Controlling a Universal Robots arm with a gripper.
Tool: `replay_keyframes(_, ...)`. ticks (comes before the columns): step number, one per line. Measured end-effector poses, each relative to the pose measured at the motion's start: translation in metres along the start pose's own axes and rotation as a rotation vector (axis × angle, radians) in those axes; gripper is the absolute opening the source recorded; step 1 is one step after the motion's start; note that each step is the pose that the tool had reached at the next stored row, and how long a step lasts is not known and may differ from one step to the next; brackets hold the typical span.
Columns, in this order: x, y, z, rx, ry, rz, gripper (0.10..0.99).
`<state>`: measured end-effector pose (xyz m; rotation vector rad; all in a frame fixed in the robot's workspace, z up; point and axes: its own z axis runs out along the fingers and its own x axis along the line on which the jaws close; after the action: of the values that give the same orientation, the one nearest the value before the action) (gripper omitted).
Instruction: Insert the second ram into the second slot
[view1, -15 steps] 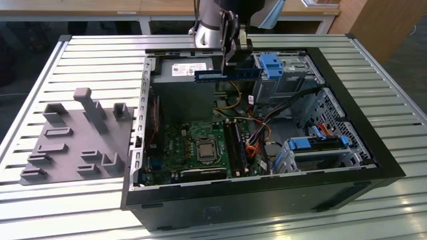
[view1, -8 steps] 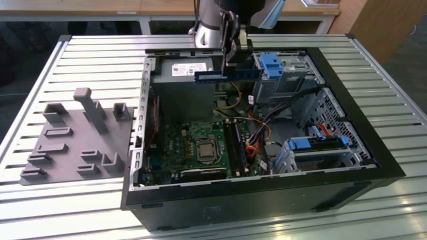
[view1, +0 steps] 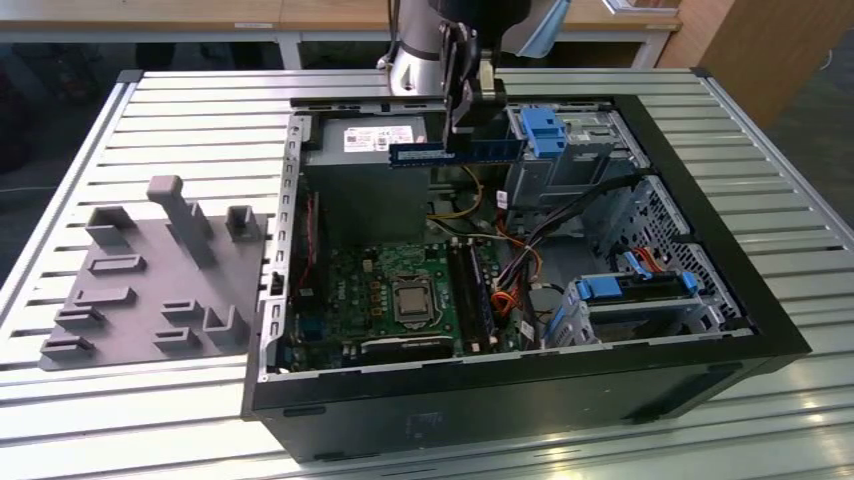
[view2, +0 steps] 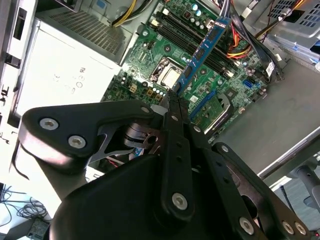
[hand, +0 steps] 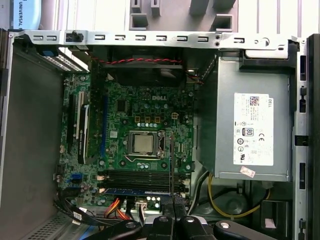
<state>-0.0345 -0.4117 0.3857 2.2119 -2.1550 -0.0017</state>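
Note:
My gripper (view1: 461, 133) hangs over the open computer case, shut on the second ram (view1: 454, 152), a thin blue circuit-board stick held level above the case's far side. In the second wrist view the fingers (view2: 171, 107) clamp the middle of the second ram (view2: 200, 52), which juts out over the green motherboard. In the first wrist view the second ram (hand: 171, 162) shows edge-on as a thin dark line above the black slots (hand: 135, 176). Beside them a blue stick (hand: 132, 191) lies in the slot farthest from the processor socket (hand: 141, 143). The slots (view1: 470, 288) sit well below the gripper.
The case's black rim (view1: 534, 370) surrounds the motherboard. The grey power supply (hand: 250, 130) fills one side, with blue drive-bay latches (view1: 545, 130) and orange and black cables (view1: 514, 300) near the slots. A grey parts fixture (view1: 147, 270) lies on the slatted table at the exterior view's left.

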Motion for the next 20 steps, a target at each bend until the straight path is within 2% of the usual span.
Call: replay_keyframes(20,0.0063,0.0001,0.0001,0.000,0.0064,0.000,0.114)
